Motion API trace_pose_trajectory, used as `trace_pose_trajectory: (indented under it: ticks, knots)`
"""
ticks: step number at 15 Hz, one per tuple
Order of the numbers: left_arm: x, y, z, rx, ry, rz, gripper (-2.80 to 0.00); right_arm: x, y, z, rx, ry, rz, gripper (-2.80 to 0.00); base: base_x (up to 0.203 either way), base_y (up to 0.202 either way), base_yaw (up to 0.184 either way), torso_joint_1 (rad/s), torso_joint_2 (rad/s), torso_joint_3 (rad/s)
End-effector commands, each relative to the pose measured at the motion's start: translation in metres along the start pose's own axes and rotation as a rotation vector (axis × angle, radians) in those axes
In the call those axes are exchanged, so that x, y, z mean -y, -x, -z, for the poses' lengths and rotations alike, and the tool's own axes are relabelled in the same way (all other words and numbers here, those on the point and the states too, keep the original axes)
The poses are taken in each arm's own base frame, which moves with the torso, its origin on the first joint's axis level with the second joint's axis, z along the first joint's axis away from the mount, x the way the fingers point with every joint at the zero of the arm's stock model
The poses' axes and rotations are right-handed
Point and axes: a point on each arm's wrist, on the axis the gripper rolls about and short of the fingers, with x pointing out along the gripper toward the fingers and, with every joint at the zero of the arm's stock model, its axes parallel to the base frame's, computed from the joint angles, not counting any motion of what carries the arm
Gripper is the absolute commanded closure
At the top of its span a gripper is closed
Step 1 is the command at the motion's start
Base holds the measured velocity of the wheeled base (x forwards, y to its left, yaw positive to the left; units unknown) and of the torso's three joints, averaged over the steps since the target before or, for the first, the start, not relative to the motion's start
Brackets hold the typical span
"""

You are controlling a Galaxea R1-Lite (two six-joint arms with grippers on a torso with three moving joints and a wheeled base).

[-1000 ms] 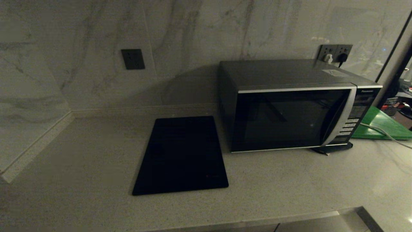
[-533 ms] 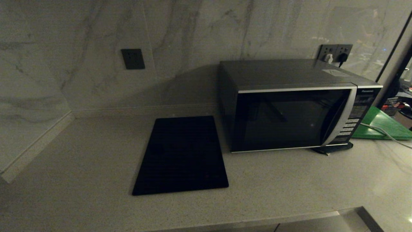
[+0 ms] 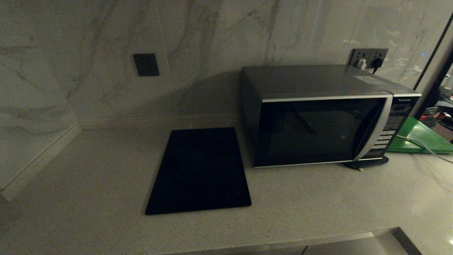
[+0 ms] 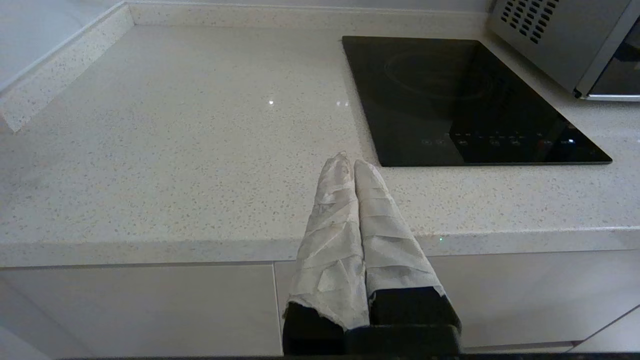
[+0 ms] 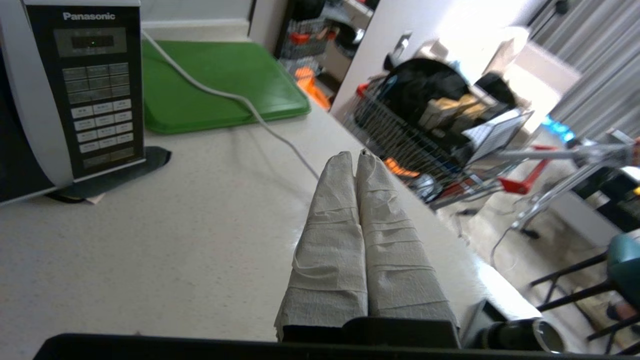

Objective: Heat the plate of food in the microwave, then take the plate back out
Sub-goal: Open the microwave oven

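Microwave closed, both grippers clenched on nothing

The microwave [image 3: 318,120] stands on the table [image 3: 88,177] with its door closed, between a black panel [image 3: 200,170] and a green board [image 3: 421,136]. No plate shows in any view. The left gripper [image 4: 349,165] hangs before the table's front edge, fingers pressed together. The right gripper [image 5: 356,159] hovers over the table beside the microwave's buttons, fingers likewise clenched empty

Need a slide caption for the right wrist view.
Right pincer shut and empty above the countertop, near the microwave button panel and green board.
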Motion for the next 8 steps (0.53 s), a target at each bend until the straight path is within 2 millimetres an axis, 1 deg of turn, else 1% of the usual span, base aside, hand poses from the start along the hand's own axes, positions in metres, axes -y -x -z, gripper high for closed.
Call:
trace_pose_trajectory:
  ticks: [1,3,6,8]
  knots:
    - [0.0,0.0,0.0,0.001,0.001,0.0,0.0,-0.01,-0.025,0.0,-0.064,0.017,-0.018,0.0,0.0,0.0,0.0,0.0,0.0,0.0]
    - [0.0,0.0,0.0,0.001,0.001,-0.001,0.0,-0.016,-0.037,0.002,-0.08,0.017,-0.026,0.0,0.0,0.0,0.0,0.0,0.0,0.0]
    - [0.0,0.0,0.0,0.0,0.001,-0.001,0.0,-0.02,-0.046,0.0,-0.035,0.002,-0.043,0.0,0.0,0.0,0.0,0.0,0.0,0.0]
    - [0.0,0.0,0.0,0.001,0.001,-0.001,0.0,-0.03,-0.064,0.007,-0.089,0.025,-0.067,0.0,0.0,0.0,0.0,0.0,0.0,0.0]
